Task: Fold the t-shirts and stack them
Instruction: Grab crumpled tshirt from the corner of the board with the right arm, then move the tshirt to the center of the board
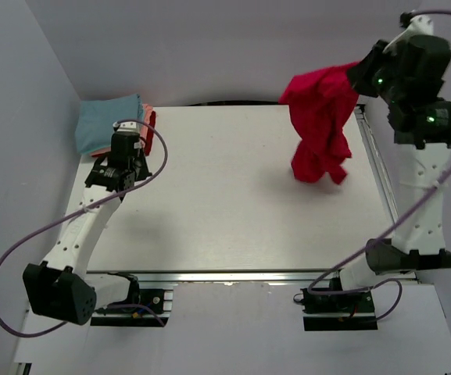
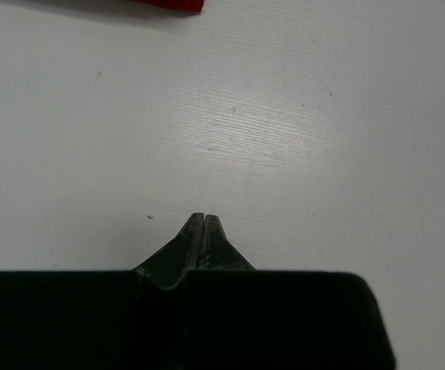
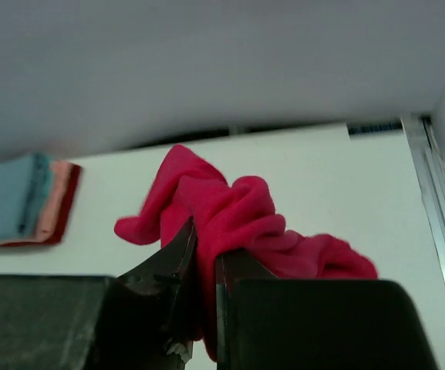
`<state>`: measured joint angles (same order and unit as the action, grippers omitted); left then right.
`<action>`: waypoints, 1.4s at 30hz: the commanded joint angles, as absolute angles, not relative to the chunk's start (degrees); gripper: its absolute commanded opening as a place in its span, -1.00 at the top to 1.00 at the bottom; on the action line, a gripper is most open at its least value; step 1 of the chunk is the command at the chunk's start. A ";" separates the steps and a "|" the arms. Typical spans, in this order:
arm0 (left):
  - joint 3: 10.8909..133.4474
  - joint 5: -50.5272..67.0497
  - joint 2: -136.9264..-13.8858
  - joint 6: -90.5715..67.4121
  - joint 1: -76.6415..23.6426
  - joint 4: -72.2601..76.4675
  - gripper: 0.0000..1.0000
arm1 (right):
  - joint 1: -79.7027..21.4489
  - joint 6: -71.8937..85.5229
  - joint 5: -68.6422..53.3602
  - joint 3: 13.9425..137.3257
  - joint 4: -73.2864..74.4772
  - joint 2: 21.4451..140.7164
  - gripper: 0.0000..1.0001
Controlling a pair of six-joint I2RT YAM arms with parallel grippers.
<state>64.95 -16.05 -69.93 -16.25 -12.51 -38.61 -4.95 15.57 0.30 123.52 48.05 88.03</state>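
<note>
Up close on the right wrist view: pinching the bright red t-shirt with the right gripper, jaws narrow and a fold of cloth squeezed between them. Holding it up above the table at the far right, hanging down in a crumpled bunch. Can't tell from above whether the bottom end brushes the white surface or just dangles over it. Over on the left, got the left gripper pinched fully together on nothing, fingertips pressed against each other over bare tabletop. Just catching a sliver of red cloth at the top edge of that wrist view. Parked at the far left corner: 1 stack of 3 folded tees, with the light blue folded shirt on top, the salmon-pink folded shirt under it and the red folded shirt at the bottom. Only seeing the edges of those lower 2, peeking out along 1 side. Well apart from the hanging shirt, and close beside the left gripper.
</note>
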 commanded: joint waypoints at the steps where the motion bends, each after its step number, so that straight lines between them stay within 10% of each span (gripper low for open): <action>1: 64.69 -18.54 -65.04 -16.79 -12.48 -40.43 0.92 | -7.37 15.03 -7.98 132.87 51.77 88.06 1.00; 18: 62.67 -22.06 -58.36 -18.46 -12.48 -43.77 0.91 | -31.98 16.00 -4.41 118.25 40.45 91.94 1.00; 26: 61.09 -19.95 -57.30 -17.58 -12.48 -41.92 0.36 | -34.98 17.05 -1.31 88.09 27.78 91.31 1.00; 29: 60.21 -19.78 -57.22 -17.75 -12.48 -41.66 0.29 | -36.64 17.32 -1.94 83.15 26.80 95.26 0.52; 30: 60.03 -19.78 -57.22 -17.93 -12.48 -41.57 0.27 | -37.35 17.31 -1.41 82.62 26.81 96.58 -0.07; 33: 59.15 -18.90 -56.87 -18.28 -12.48 -41.40 0.10 | -38.85 16.96 2.63 85.06 27.69 100.98 -0.71; 42: 51.52 -4.00 -54.23 -24.77 -12.74 -35.01 -0.32 | -38.94 15.29 13.61 98.35 35.94 98.28 -0.79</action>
<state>54.78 -13.47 -56.25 -20.84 -12.51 -39.70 -39.11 16.03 7.49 94.35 34.48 103.92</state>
